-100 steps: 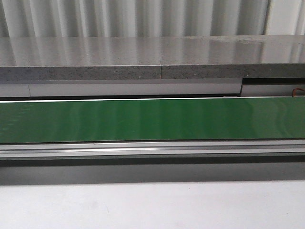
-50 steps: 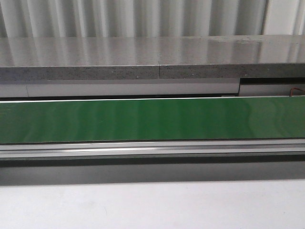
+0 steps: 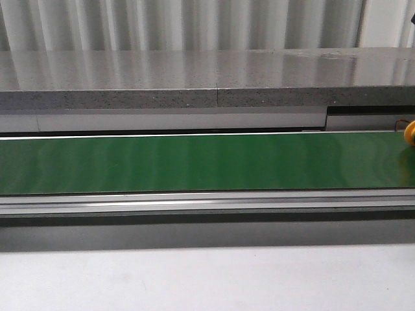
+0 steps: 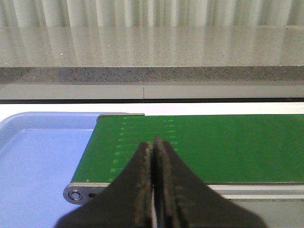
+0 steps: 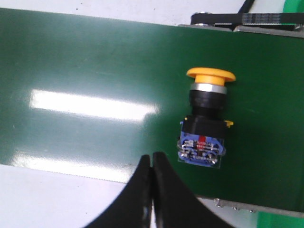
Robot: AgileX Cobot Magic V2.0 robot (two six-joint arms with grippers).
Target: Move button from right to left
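The button lies on its side on the green conveyor belt, its yellow cap pointing away from my right gripper and its blue contact block nearest the fingers. That gripper is shut and empty, hovering just beside the button. In the front view only a sliver of the button's yellow cap shows at the far right edge of the belt. My left gripper is shut with nothing in it, in front of the belt's left part.
A light blue tray sits just past the left end of the belt. A grey stone ledge runs behind the conveyor. A black drive belt shows at the conveyor's right end. White table lies in front.
The button's yellow cap has come into the front view at the far right edge of the belt; earlier only a thin wire showed there.
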